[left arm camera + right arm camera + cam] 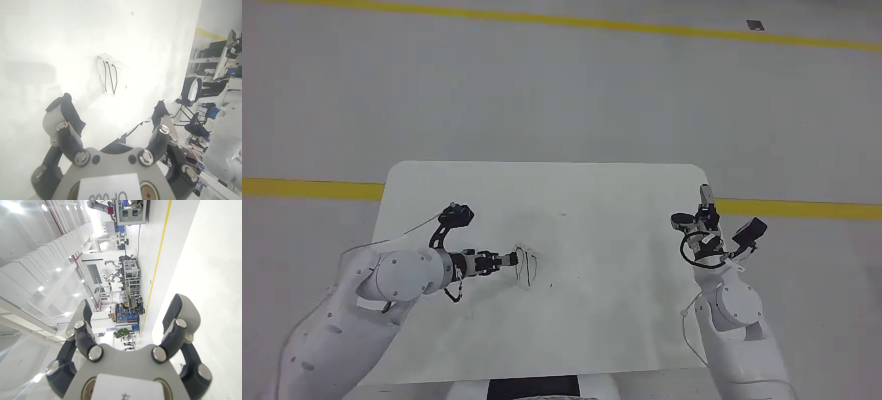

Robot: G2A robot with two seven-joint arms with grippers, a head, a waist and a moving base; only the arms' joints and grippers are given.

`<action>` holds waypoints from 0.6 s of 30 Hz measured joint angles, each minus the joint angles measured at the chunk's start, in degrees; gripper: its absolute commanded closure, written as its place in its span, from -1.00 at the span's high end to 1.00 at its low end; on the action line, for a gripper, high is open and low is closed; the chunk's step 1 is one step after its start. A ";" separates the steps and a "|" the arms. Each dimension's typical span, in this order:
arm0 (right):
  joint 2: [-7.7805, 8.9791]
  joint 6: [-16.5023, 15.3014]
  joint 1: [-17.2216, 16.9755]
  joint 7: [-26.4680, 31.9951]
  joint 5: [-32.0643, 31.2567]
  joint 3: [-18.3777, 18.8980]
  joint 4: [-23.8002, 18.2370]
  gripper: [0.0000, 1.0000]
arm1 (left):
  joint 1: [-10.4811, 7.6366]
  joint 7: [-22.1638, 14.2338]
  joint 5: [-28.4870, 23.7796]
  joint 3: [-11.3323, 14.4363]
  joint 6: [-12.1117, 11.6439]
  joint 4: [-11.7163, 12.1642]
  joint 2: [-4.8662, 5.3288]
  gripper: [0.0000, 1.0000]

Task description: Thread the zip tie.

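Thin black zip ties [528,266] lie in a clear flat pouch on the white table [622,200], left of its middle. In the left wrist view the zip ties [108,77] show as a few dark strands, some with small heads, just ahead of my left gripper [113,102]. That gripper is open and empty, a short way from the pouch. The top view has the left gripper [512,259] just left of the ties. My right gripper [694,208] is at the table's right edge, and the right gripper [130,304] is open, empty and pointed toward the room.
The table top [56,37] around the pouch is bare white surface. Its near edge [136,126] runs well behind the left gripper. Yellow floor lines [802,208] pass beside the table.
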 measured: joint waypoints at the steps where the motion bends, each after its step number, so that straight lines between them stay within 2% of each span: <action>1: 0.00 0.00 0.00 0.00 0.00 0.00 0.00 1.00 | 0.02 0.01 -0.02 -0.02 0.00 -0.01 0.00 1.00; 12: 0.00 0.00 0.00 0.00 0.00 0.00 0.00 1.00 | -0.26 0.03 0.36 0.36 -0.29 -0.39 0.02 1.00; 15: 0.00 0.00 0.00 0.00 0.00 0.00 0.00 1.00 | -2.19 -1.79 4.31 3.21 -0.13 -1.58 -0.07 1.00; 18: 0.00 0.00 0.00 0.00 0.00 0.00 0.00 1.00 | -4.34 -4.50 8.12 5.38 0.02 -1.62 -0.42 1.00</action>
